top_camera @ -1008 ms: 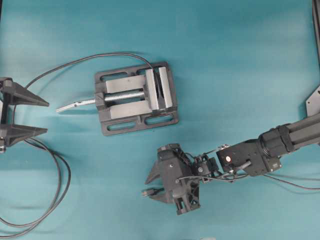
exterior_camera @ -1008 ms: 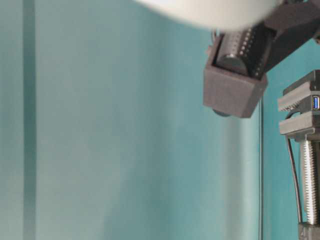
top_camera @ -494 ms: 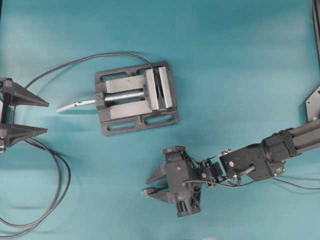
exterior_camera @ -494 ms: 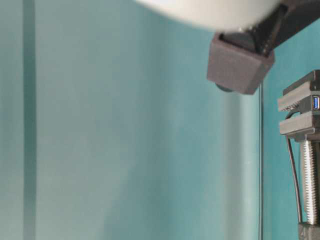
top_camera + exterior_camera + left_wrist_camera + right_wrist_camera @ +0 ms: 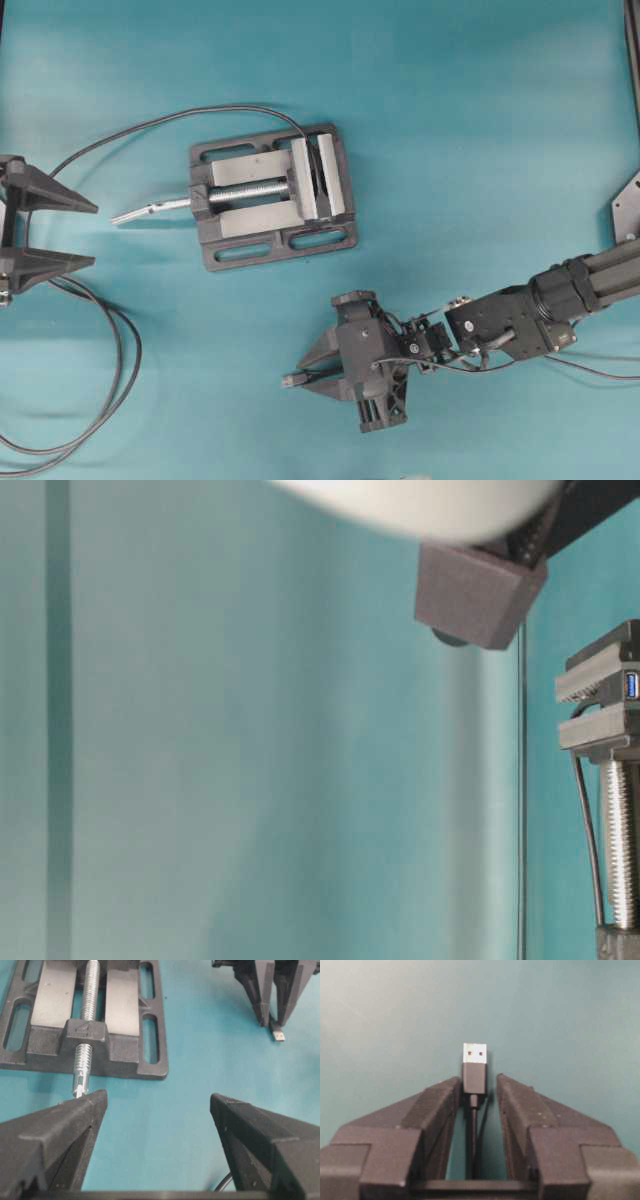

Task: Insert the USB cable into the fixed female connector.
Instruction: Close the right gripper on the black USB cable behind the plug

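Note:
The USB cable's small black plug (image 5: 291,381) lies flat on the teal mat, its metal tip (image 5: 474,1053) pointing away from my right gripper (image 5: 300,377). The fingers straddle the plug body (image 5: 474,1076). One finger (image 5: 451,1091) touches it and a thin gap shows at the other finger (image 5: 506,1089), so the jaws stand narrowed but open. The fixed female connector (image 5: 631,685) sits clamped in the grey vise (image 5: 270,195), its blue socket facing out. Far left, my left gripper (image 5: 95,235) stands wide open and empty (image 5: 159,1095).
The vise's silver screw handle (image 5: 150,210) points toward the left gripper. A long black cable (image 5: 120,380) loops over the lower left of the mat and runs up to the vise. The right arm (image 5: 520,320) stretches in from the right edge.
The right gripper has sunk down over the plug and its fingers have drawn in from wide apart to close around it. The left arm has not moved.

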Controlling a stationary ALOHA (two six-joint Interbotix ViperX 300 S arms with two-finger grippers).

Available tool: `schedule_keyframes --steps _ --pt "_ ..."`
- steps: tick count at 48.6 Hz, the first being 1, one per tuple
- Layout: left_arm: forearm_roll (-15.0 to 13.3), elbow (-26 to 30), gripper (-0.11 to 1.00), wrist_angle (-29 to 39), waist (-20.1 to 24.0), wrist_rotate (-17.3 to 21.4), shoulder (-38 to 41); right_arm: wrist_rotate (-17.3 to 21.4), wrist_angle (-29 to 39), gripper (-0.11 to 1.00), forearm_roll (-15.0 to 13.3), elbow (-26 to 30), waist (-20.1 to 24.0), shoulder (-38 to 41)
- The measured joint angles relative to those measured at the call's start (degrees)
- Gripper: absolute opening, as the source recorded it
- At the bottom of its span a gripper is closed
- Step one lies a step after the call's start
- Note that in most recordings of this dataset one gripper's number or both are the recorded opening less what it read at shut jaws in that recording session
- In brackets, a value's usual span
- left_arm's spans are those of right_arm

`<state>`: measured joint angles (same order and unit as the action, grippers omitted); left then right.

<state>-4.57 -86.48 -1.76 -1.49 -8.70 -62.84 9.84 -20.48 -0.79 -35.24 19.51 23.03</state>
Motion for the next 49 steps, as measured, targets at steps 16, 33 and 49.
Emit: schedule_keyframes --steps 16,33,49 --pt "-0.09 0.09 0.97 0.00 0.00 -0.09 -0.09 -0.18 -1.23 0.22 0.00 -0.26 0.70 0.09" --pt "-0.09 -1.14 0.97 -0.09 -0.09 -0.18 -0.09 -1.14 -4.31 0.20 -0.35 0.53 1.67 1.49" --pt "-0.09 -3.16 0.97 -3.16 0.00 -1.32 -0.09 -1.14 -5.01 0.20 2.99 1.14 2.29 2.55"
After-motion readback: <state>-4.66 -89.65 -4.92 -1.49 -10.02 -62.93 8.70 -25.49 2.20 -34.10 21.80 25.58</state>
